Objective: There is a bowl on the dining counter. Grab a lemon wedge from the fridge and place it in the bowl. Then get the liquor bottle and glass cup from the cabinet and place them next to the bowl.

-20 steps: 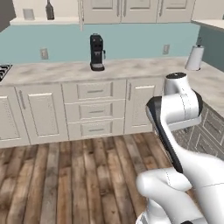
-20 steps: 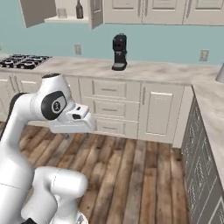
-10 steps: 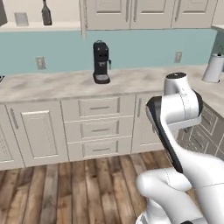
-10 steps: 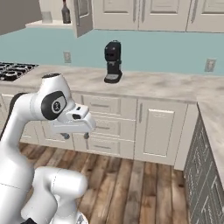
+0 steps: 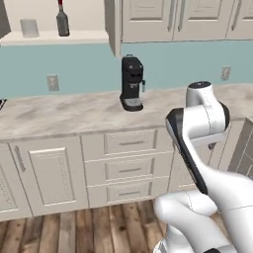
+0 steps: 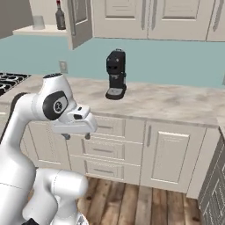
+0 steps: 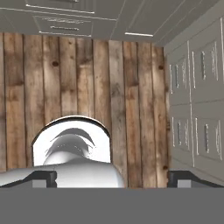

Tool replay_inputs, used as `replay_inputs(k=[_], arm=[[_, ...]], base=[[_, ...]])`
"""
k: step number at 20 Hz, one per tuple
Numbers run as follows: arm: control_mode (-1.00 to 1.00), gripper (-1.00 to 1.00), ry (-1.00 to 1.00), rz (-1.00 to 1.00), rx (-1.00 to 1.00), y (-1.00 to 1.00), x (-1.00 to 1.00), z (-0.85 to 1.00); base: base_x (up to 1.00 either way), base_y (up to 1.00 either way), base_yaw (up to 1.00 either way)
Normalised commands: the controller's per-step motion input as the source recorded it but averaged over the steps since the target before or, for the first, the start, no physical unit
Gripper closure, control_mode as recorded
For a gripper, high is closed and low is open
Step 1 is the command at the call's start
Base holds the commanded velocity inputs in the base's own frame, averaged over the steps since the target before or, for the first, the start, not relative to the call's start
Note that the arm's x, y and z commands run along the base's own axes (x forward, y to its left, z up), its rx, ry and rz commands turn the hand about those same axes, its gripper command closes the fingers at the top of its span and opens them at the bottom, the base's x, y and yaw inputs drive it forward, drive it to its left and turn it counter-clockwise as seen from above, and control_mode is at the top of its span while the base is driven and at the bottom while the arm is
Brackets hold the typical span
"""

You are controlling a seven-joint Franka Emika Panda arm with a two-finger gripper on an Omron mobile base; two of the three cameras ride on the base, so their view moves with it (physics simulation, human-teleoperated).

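The gripper point(image 6: 75, 136) hangs at centre-left of the right base view, pointing down at the plank floor point(image 7: 109, 87), fingers apart and empty. Upper left of the left base view, in the open cabinet point(image 5: 74, 37), the liquor bottle point(image 5: 62, 21) stands right of the glass cup point(image 5: 29, 27). A coffee machine point(image 5: 132, 83) sits on the wall counter point(image 5: 74, 113) below

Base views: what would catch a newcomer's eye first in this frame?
The black coffee machine stands alone on the marble wall counter against the teal backsplash. Above and to its left, an open cabinet shows the liquor bottle with its red cap and the glass cup on the shelf. The gripper hangs folded near the drawers.
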Motion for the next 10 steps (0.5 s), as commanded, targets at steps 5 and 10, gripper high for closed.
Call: replay_inputs(k=[5, 10], arm=[[1.00, -1.00, 0.00, 0.00, 0.00, 0.00, 0.00, 0.00], [1.00, -1.00, 0.00, 0.00, 0.00, 0.00, 0.00, 0.00]], base=[[0.53, 0.89, 0.00], [0.44, 0.92, 0.00]])
